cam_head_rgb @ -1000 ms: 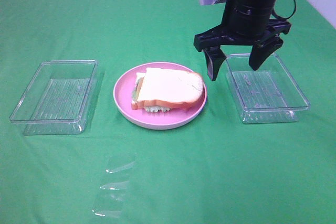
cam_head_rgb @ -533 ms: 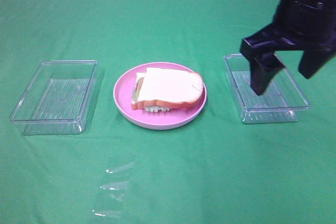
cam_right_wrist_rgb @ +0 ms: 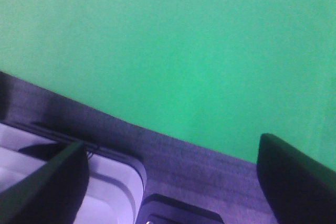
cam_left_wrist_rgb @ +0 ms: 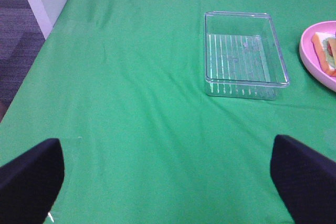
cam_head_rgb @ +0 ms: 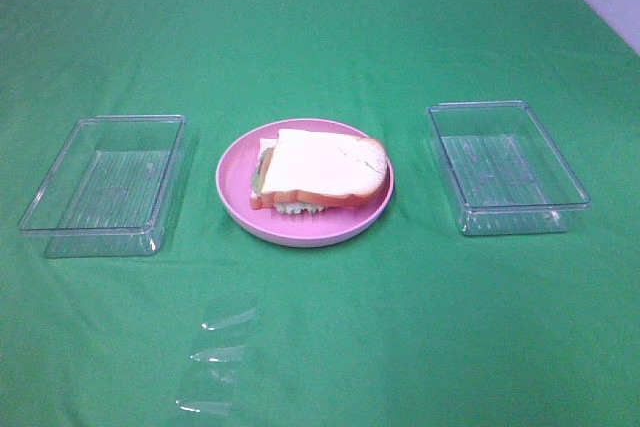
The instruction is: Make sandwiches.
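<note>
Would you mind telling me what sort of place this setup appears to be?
Probably a robot lab's tabletop test station, not a kitchen: a green cloth covers the table, a toy sandwich sits on a pink plate, and two empty clear plastic trays flank it.

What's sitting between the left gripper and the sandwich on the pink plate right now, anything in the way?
Only one thing: the clear empty tray lies on the green cloth between the open left gripper and the sandwich on the pink plate. It is low, so passing above it looks feasible.
</note>
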